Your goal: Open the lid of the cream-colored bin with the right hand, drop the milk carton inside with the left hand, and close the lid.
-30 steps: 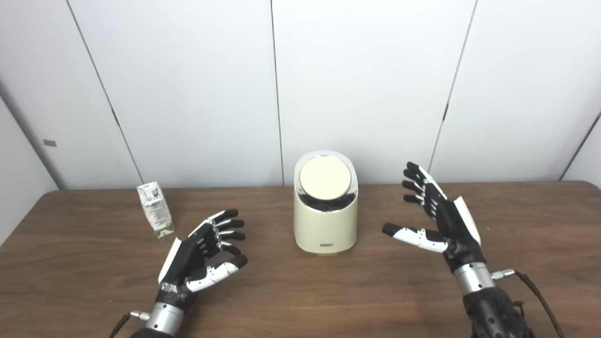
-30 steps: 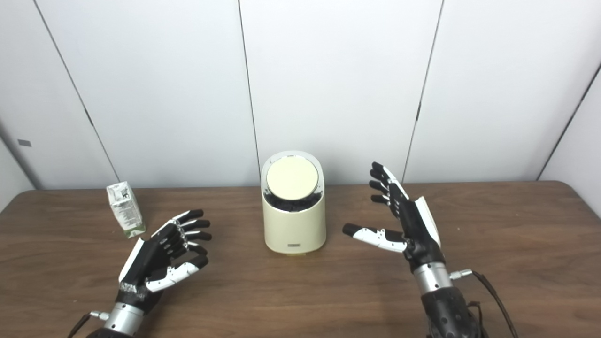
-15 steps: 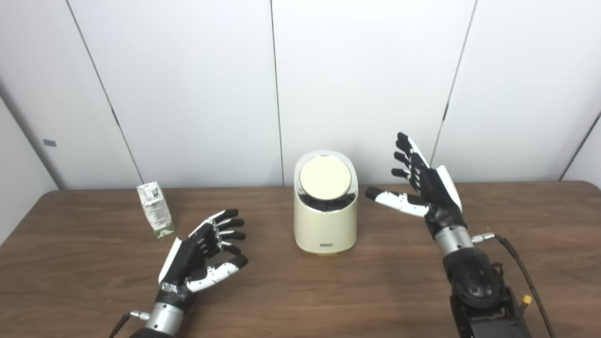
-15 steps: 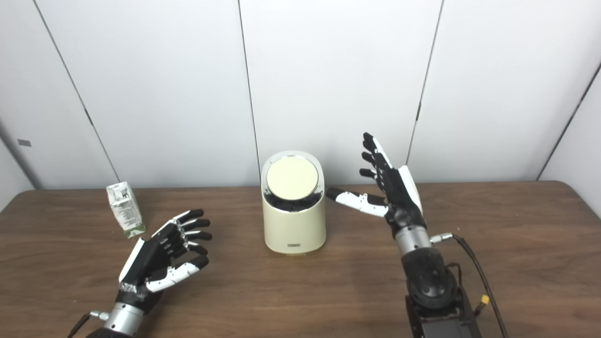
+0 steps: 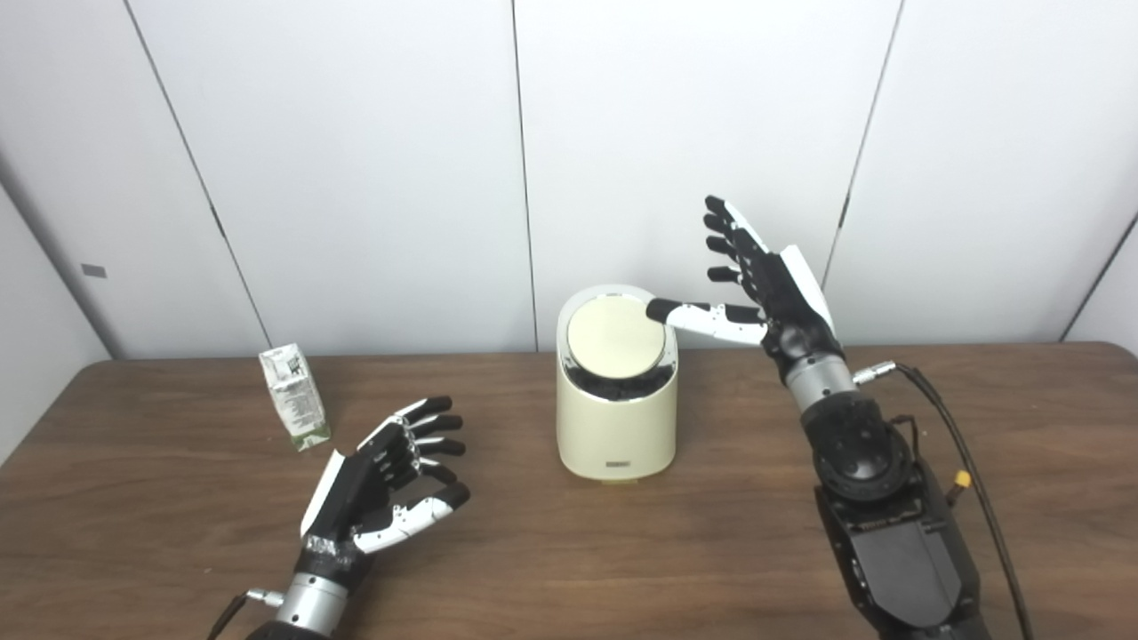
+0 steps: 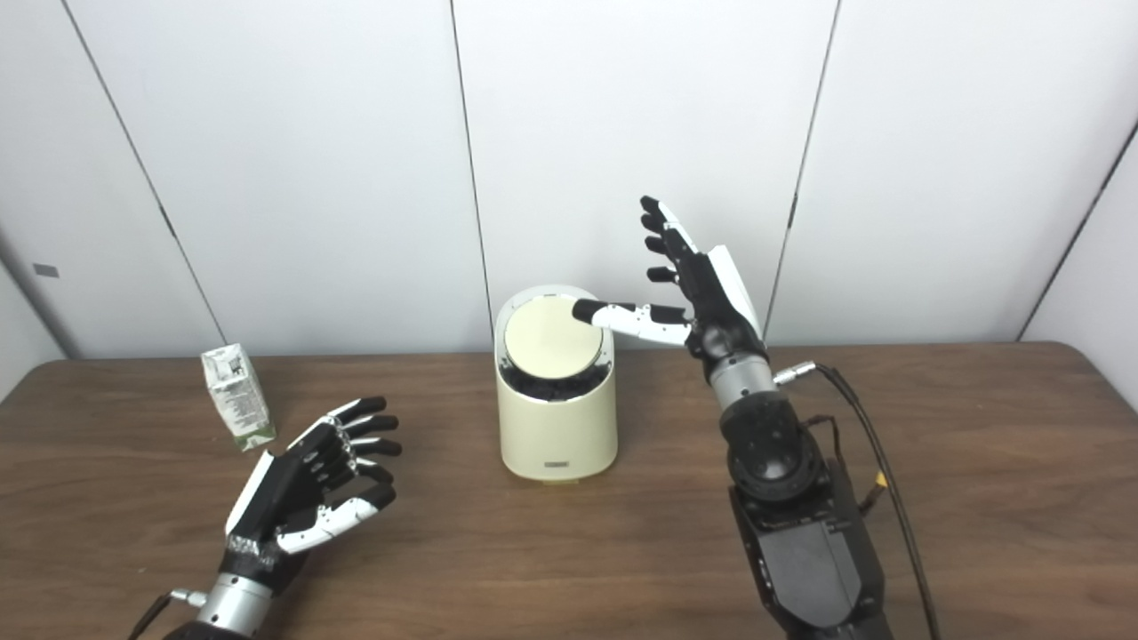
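Note:
The cream-colored bin (image 5: 615,425) stands in the middle of the table, its round lid (image 5: 615,337) down and tilted toward me. My right hand (image 5: 763,286) is raised beside the bin's upper right, open, fingers spread upward. Its thumb tip reaches the lid's right rim. The milk carton (image 5: 293,402), white with green print, stands upright at the far left of the table. My left hand (image 5: 384,478) hovers open, palm turned inward, between the carton and the bin, touching neither.
The dark wooden table (image 5: 569,551) runs to a white panelled wall (image 5: 356,160) just behind the bin. A cable (image 5: 969,480) trails from the right forearm over the table's right side.
My right hand has risen from the table and swung left toward the bin, bringing its thumb to the lid's rim. The left hand, carton and bin have not moved.

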